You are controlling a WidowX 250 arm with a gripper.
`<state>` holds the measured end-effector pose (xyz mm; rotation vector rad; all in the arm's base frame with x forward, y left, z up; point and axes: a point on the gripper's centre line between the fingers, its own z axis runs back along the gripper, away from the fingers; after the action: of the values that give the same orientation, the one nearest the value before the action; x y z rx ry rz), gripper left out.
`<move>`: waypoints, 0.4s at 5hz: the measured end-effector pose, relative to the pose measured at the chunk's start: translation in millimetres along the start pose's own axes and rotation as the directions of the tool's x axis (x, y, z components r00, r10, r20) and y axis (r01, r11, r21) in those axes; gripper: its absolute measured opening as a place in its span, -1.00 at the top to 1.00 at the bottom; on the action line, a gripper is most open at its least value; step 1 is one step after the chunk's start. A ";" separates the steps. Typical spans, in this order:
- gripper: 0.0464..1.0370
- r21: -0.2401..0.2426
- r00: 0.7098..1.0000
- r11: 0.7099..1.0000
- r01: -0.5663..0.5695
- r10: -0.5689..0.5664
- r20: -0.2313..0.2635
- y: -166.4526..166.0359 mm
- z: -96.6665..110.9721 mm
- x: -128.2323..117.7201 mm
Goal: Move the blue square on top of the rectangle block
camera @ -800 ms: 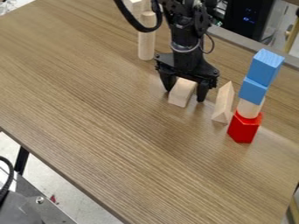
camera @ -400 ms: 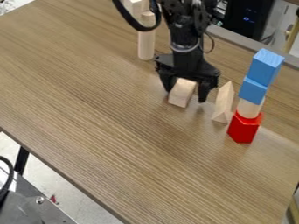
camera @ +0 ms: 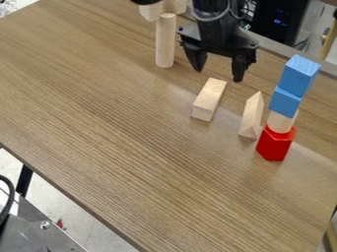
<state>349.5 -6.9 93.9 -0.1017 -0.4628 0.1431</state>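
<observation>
Plainly, everything lies ahead: gripper (camera: 219,74) spread apart, rectangle block (camera: 209,99) bare, blue squares (camera: 299,75) stacked near the right edge of the table (camera: 145,147).

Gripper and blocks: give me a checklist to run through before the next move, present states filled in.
1. Gripper open and holding nothing: ok.
2. Rectangular block lying flat with its top bare: ok.
3. Top blue block uncovered from above: ok.
4. Gripper lined up over the top blue block: not ok, it hangs near the rectangular block's far end.
5. Top blue block on the rectangular block: not ok, it sits on the lower blue block.
6. Lower blue block steady enough underneath: cannot tell.
</observation>
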 end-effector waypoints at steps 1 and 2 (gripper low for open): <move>-0.93 0.001 0.999 1.000 0.011 -0.011 0.039 -2.2 23.6 7.6; -0.93 0.028 0.995 0.999 0.022 -0.024 0.100 -9.5 47.2 15.0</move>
<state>342.6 -10.8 143.8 -0.0627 -0.5615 0.1322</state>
